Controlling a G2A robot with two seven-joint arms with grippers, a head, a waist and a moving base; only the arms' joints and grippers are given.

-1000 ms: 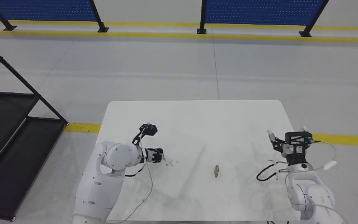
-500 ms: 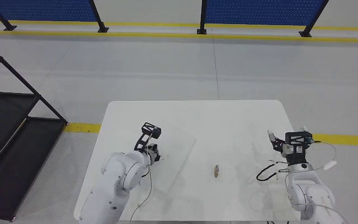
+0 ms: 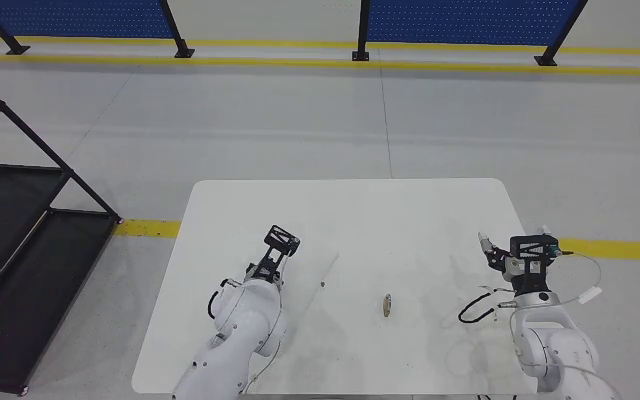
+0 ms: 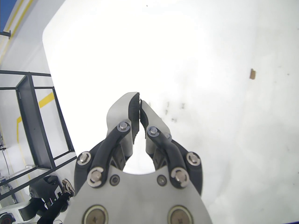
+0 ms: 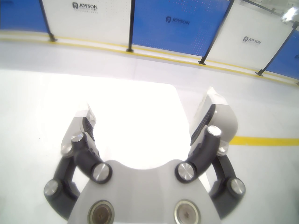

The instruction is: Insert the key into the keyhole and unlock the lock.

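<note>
Left end effector (image 4: 140, 103) clenched, right end effector (image 5: 151, 110) agape, lock (image 3: 386, 305) between them.

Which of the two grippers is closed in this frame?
The left gripper: it is pinched shut over the table, with nothing visible in its grip. The right gripper stands wide open.
</note>
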